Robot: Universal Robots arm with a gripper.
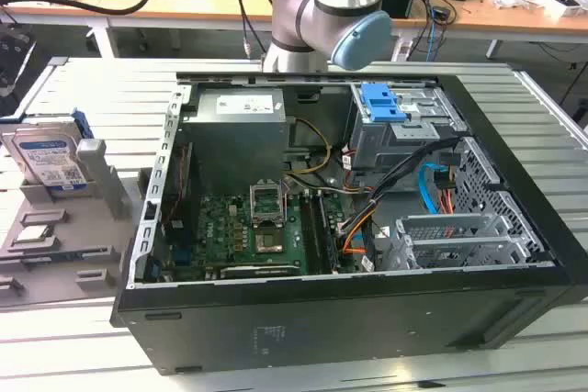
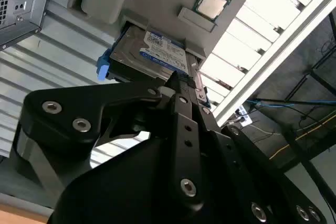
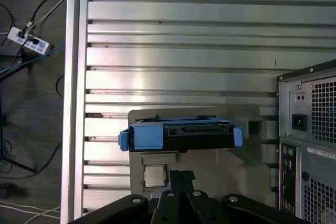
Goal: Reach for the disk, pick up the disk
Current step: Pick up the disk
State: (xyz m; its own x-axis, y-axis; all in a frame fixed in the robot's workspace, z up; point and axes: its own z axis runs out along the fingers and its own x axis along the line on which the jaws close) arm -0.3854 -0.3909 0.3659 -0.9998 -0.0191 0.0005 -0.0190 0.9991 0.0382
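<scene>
Well apart — disk (image 2: 152,53) beyond closed fingers (image 2: 181,92).

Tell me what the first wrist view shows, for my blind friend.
A flat silver-grey hard disk with bright blue plastic rails sits, seen edge-on, in a grey holder on a slatted metal table. The black gripper hangs near it, beside a small square silver chip.
</scene>
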